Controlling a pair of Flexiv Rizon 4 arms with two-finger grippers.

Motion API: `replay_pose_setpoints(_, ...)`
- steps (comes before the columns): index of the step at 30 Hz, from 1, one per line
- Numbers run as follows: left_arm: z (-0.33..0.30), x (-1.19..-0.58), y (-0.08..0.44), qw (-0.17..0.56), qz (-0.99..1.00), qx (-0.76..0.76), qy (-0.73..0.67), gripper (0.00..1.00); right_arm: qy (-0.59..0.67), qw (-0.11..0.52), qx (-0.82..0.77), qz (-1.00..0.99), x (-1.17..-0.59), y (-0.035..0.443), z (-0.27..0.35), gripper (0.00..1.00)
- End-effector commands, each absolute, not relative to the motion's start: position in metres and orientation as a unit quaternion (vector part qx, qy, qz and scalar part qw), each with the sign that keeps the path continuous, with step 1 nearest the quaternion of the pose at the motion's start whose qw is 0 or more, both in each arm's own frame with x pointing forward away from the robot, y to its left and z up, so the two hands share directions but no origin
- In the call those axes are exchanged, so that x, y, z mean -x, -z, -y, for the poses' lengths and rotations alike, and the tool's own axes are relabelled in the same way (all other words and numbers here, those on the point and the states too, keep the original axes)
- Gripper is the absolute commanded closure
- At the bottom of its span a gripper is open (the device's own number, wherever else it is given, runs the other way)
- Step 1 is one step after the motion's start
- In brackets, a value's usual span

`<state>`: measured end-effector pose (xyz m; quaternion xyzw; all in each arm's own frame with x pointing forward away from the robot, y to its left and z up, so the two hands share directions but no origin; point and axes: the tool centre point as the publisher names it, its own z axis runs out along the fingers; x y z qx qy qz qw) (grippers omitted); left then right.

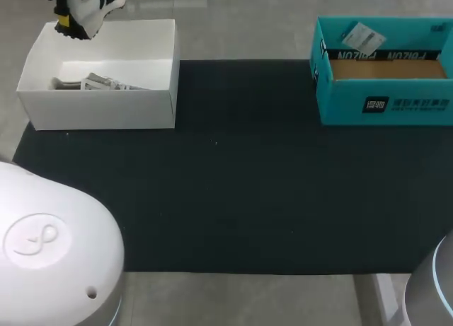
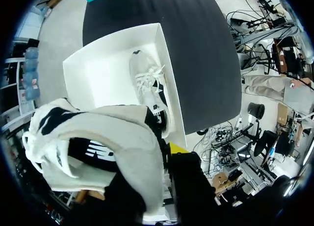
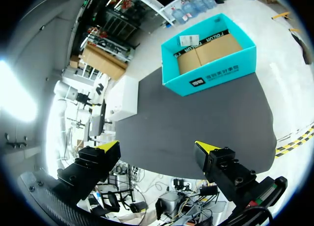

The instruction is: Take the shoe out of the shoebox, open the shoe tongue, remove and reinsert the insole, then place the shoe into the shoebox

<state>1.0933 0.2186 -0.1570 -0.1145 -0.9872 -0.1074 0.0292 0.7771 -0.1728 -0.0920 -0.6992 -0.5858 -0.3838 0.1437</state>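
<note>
My left gripper [image 1: 65,18] is shut on a white and black shoe [image 1: 88,6] and holds it in the air above the back left corner of the white shoebox [image 1: 99,110]. In the left wrist view the held shoe [image 2: 113,138] fills the space near the fingers, and one yellow fingertip [image 2: 177,148] shows beside it. A second white shoe [image 2: 147,84] lies inside the shoebox [image 2: 98,74] below. My right gripper [image 3: 158,147] stands open and empty over the near edge of the black mat [image 3: 196,123], far from the shoe.
A teal box [image 1: 382,103] with cardboard and a paper slip inside stands at the back right of the black mat [image 1: 233,177]. The teal box [image 3: 211,74] lies ahead of my right gripper, with the white shoebox [image 3: 125,96] to its side.
</note>
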Motion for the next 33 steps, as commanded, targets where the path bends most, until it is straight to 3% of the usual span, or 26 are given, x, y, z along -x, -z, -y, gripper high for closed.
replay_pose_setpoints(1,-0.243,-1.112,0.167,0.03,0.986,0.128,0.102,1.0,0.383,0.143,0.7,0.585,-0.777,0.092,0.172,0.0)
replay_pose_setpoints(12,-0.281,-1.145,0.17,0.006,0.986,0.146,0.081,1.0,0.383,0.143,0.7,0.585,-0.777,0.092,0.172,0.0)
replay_pose_setpoints(16,-0.292,-1.155,0.175,0.032,0.988,0.132,0.07,1.0,0.383,0.143,0.7,0.585,-0.777,0.092,0.172,0.0)
replay_pose_setpoints(30,-0.292,-1.155,0.175,0.032,0.988,0.132,0.07,1.0,0.383,0.143,0.7,0.585,-0.777,0.092,0.172,0.0)
replay_pose_setpoints(32,-0.28,-1.147,0.175,0.078,0.969,0.235,-0.022,1.0,0.383,0.143,0.7,0.585,-0.777,0.092,0.172,0.0)
replay_pose_setpoints(33,-0.279,-1.147,0.171,0.067,0.954,0.288,-0.048,1.0,0.383,0.143,0.7,0.585,-0.777,0.092,0.172,0.0)
